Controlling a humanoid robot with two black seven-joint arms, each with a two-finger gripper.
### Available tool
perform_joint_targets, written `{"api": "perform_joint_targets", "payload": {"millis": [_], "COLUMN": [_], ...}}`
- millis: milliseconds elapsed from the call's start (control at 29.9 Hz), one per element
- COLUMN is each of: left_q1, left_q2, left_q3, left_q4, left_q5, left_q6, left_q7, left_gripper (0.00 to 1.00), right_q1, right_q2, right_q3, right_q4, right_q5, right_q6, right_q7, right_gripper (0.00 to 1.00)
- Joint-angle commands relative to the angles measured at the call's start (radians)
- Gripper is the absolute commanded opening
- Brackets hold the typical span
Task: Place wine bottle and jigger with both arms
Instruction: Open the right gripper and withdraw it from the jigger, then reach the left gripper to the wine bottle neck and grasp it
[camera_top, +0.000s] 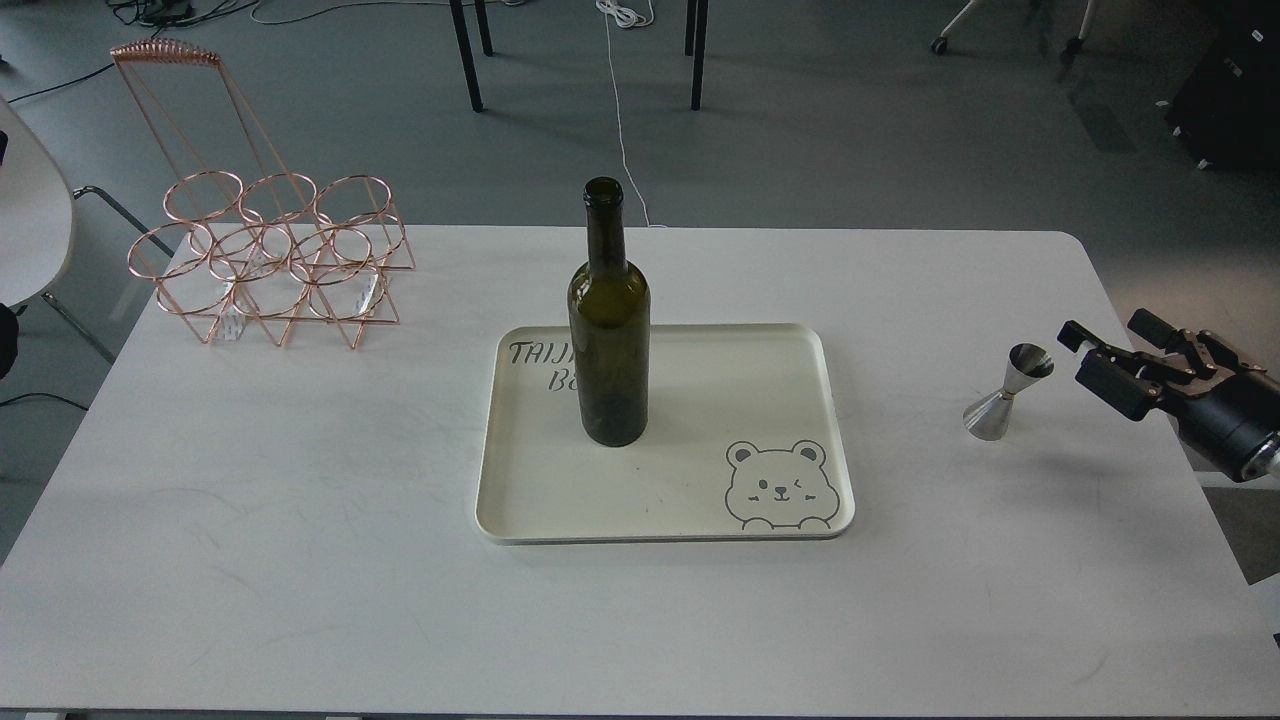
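The wine bottle (609, 330), dark olive green, stands upright on the left half of a cream tray (800, 360) at the table's middle. The jigger (1008, 392), small and shiny steel, stands on the white table right of the tray, free of any gripper. My right gripper (1103, 338) is open and empty, a short way to the right of the jigger and apart from it, near the table's right edge. My left gripper is out of view.
A copper wire bottle rack (265, 255) stands at the table's back left corner. The tray has a bear drawing (778, 487) at its front right. Chair legs and cables lie on the floor beyond the table.
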Motion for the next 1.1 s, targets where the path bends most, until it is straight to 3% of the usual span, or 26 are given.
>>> {"api": "perform_joint_targets", "payload": {"millis": [0,134,267,568,702,835,1069], "left_q1": [-0.002,-0.002,-0.001,-0.022,-0.047,-0.082,-0.111], "left_q2": [0.045,0.113,0.198,0.453,0.476,0.466,0.377], "left_q3": [0.054,0.057,0.083,0.080,0.080,0.078,0.071], "left_q4": [-0.063,-0.111,-0.241,-0.741,-0.945,-1.095,-1.191], "left_q5": [0.091,0.170,0.280,0.564,0.780,1.063,1.649], "left_q6": [0.000,0.000,0.000,0.000,0.004,0.093,0.124], "left_q7": [0.055,0.062,0.071,0.092,0.117,0.163,0.174], "left_gripper": [0.98,0.98,0.98,0.98,0.98,0.98,0.98], "right_q1": [0.106,0.245,0.322,0.373,0.365,0.362,0.330], "right_q2": [-0.009,0.004,0.075,0.243,0.283,0.289,0.304], "right_q3": [-0.002,0.001,0.001,0.056,0.142,0.173,0.174], "right_q4": [0.005,-0.017,-0.083,-0.336,-0.458,-0.564,-0.715], "right_q5": [0.093,0.252,0.441,0.746,0.869,1.062,1.329], "right_q6": [0.000,0.000,0.117,0.361,0.542,0.725,0.953], "right_q7": [0.000,0.000,0.000,0.000,0.000,0.000,0.000], "right_gripper": [0.94,0.94,0.96,0.96,0.97,0.97,0.97]}}
